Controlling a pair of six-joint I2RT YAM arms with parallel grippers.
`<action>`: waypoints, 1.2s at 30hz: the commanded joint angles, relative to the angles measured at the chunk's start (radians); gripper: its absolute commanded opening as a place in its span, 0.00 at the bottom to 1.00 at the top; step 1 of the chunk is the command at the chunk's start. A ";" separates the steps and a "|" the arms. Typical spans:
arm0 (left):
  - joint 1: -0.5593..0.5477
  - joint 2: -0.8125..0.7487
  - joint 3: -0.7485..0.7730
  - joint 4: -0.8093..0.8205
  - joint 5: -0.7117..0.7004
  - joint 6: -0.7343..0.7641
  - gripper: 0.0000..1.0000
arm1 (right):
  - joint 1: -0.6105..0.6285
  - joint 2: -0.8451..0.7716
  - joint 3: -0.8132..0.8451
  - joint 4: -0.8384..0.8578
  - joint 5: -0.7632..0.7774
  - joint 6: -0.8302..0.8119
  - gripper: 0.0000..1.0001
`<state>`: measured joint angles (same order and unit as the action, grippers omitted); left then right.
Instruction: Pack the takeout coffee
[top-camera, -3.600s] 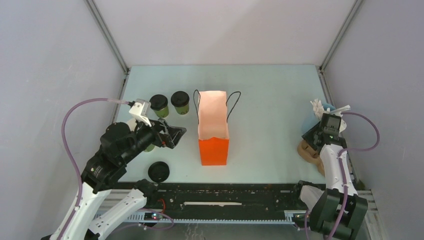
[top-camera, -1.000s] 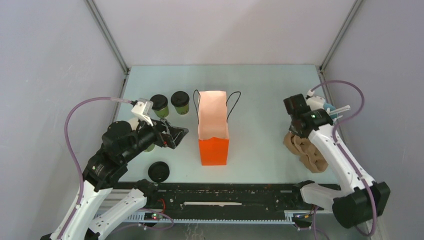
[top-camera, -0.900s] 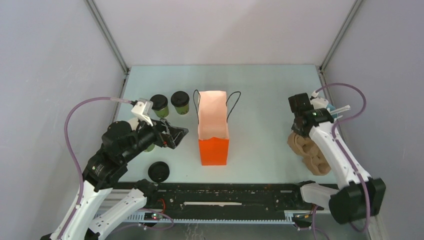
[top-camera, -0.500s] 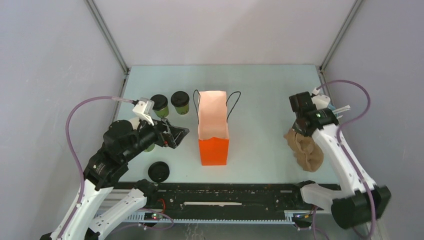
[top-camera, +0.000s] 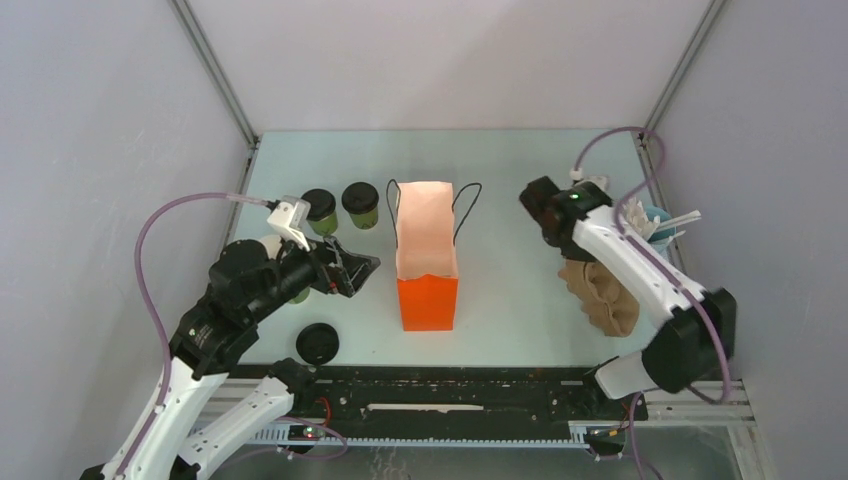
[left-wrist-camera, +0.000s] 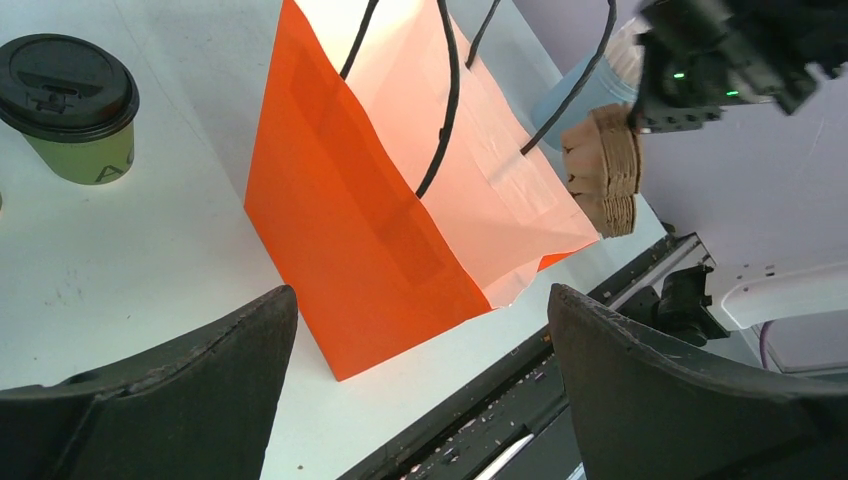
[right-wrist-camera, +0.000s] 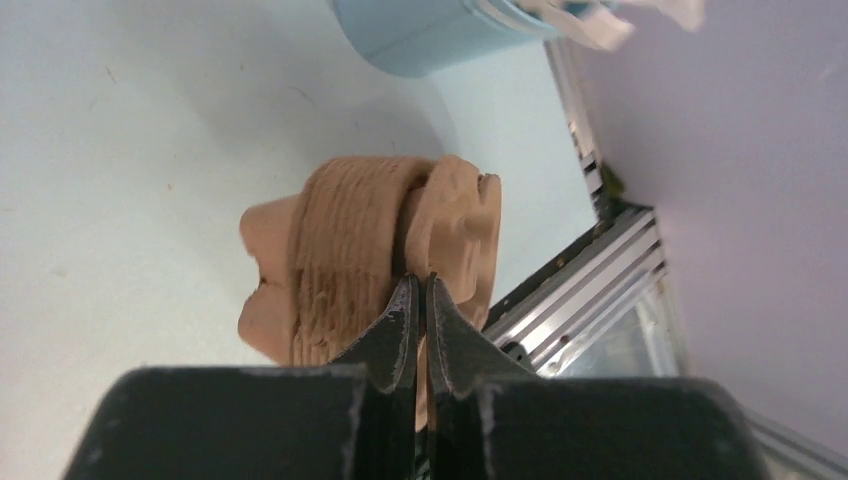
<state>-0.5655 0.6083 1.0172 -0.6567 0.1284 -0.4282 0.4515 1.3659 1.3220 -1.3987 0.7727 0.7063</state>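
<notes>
The left hand (top-camera: 358, 272) is released, its fingers spread wide with nothing between them. It hangs just short of the orange paper bag (top-camera: 427, 290), which stands upright and open straight ahead of it. One coffee cup (top-camera: 360, 203), green with a black lid, stands on the table past the fingers to their left, near the bag's far end. A second cup (top-camera: 318, 210) stands just beside the first. A black lid (top-camera: 317, 343) lies behind the hand, near the arm's base. The right hand (right-wrist-camera: 418, 290) is clenched on the edge of a stack of brown cup trays (right-wrist-camera: 340, 260), which hangs from its fingertips, off the table. A blue tub (right-wrist-camera: 440, 35) stands beyond the stack. Both cups are well apart from this hand, across the bag.
</notes>
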 joint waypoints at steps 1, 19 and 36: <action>-0.005 -0.017 -0.035 0.033 0.005 -0.017 1.00 | 0.064 0.037 0.020 -0.087 0.142 0.049 0.00; -0.006 -0.016 -0.026 0.023 -0.009 -0.016 1.00 | 0.247 0.096 0.140 -0.070 0.145 -0.044 0.00; -0.005 -0.016 -0.020 0.015 -0.018 -0.018 1.00 | 0.275 0.064 0.164 -0.209 0.225 -0.061 0.00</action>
<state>-0.5655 0.5972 0.9985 -0.6533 0.1253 -0.4450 0.7219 1.4063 1.4975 -1.5230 0.8860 0.6315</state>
